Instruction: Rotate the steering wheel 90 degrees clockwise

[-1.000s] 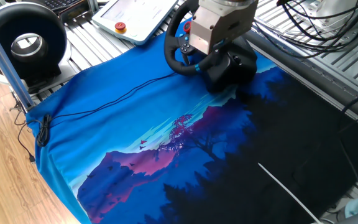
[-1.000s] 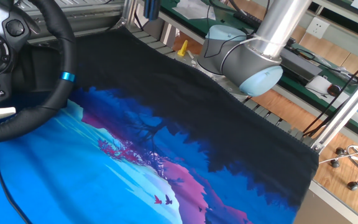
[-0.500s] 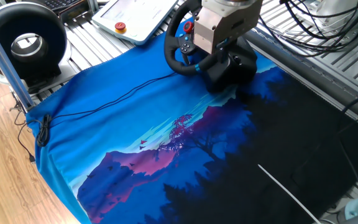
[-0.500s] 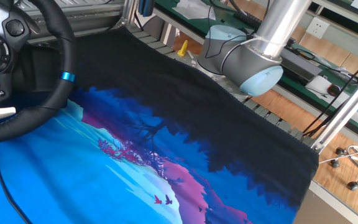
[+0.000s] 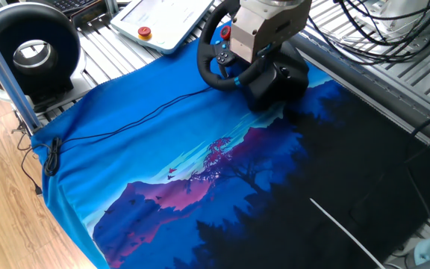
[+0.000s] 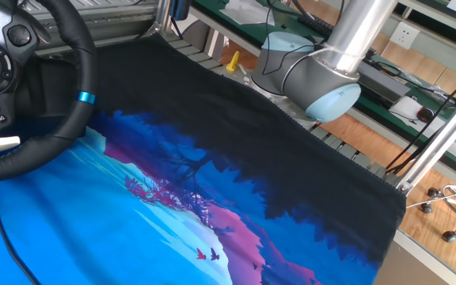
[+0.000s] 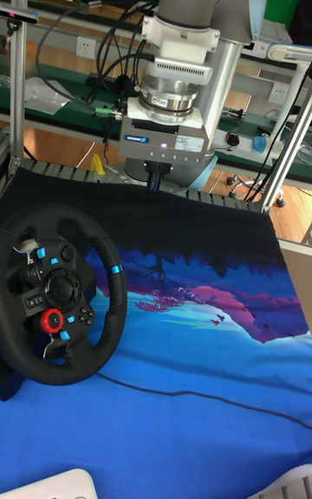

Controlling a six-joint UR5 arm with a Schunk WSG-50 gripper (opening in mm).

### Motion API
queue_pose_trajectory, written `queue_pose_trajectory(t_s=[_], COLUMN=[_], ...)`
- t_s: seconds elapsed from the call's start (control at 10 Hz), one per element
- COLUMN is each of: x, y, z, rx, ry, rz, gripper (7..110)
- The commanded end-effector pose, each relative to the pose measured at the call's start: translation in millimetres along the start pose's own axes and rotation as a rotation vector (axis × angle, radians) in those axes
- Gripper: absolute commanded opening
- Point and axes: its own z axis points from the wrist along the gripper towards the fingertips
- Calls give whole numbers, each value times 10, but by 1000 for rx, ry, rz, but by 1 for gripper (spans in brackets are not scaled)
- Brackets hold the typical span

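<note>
In one fixed view we find the steering wheel (image 5: pixel 219 56) near the table's far edge with the gripper (image 5: pixel 263 33) covering its hub — fingers hidden, grip undeterminable; the other fixed view shows only its rim; the tall fixed view shows the fingers.

Even, bright indoor light with soft shadows throughout, all views sharp, mild glare on the silver arm tube (image 6: pixel 360 28)

One high oblique, one low close-up, one tall frontal; all sharing the steering wheel (image 5: pixel 216 56).
</note>
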Motion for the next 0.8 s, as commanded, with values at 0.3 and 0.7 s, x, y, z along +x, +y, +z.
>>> queue_pose_trajectory(t_s=[0.3,0.7], x=[-119,-126], y=[146,139], z=[-94,-88], rx=[9,7], ry=[15,14], rz=[-11,-3], gripper=[7,7])
